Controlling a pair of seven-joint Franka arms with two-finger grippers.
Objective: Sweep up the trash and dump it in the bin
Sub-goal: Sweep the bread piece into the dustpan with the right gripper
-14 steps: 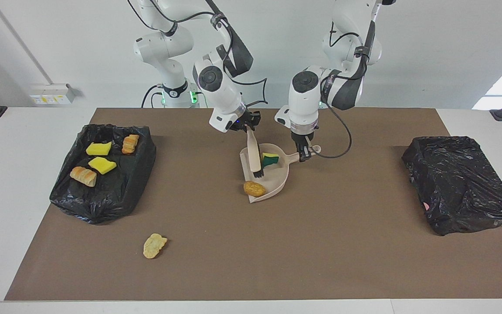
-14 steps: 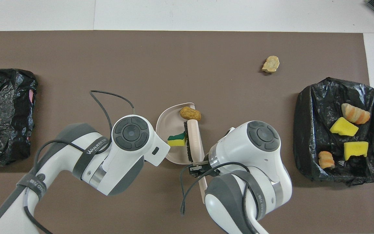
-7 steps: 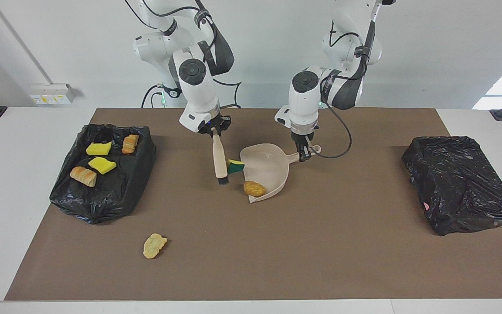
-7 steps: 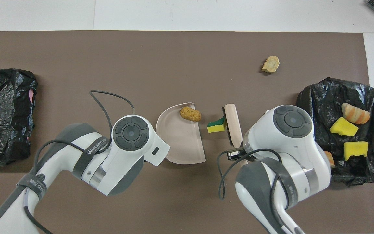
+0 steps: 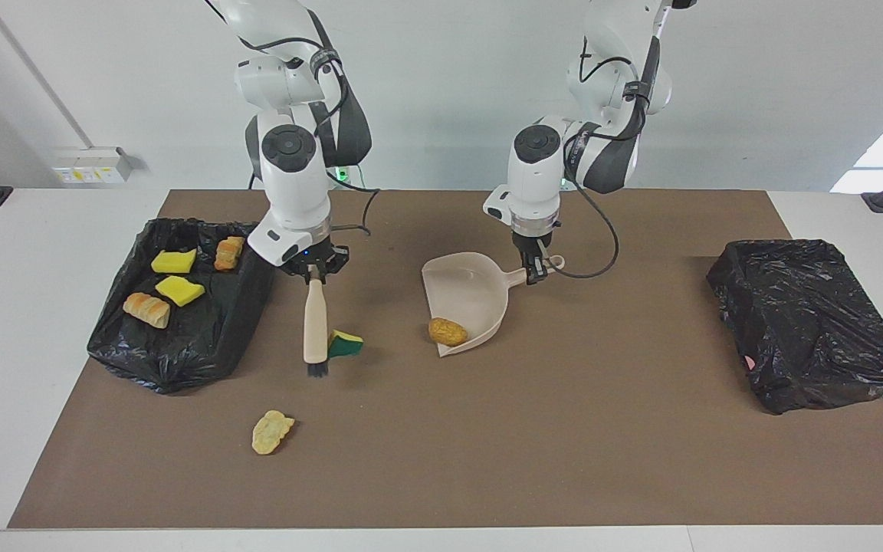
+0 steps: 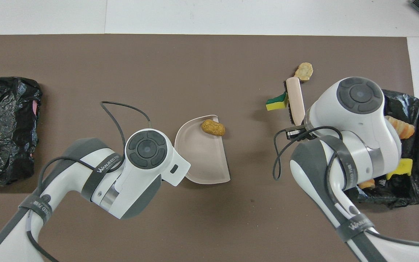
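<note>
The right gripper is carrying the brush away from the dustpan, toward the right arm's end of the table, close to the bin with trash in it. The green-and-yellow sponge piece is going along with the bristles, out of the dustpan and over the mat, so it is now farther from the robots than before.

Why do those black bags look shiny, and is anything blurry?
Facing view: room light glints off the crinkled bin liner; soft shadow beside the brush. Overhead view: the same sheen on the other liner; the dustpan looks sharp, no blur.
</note>
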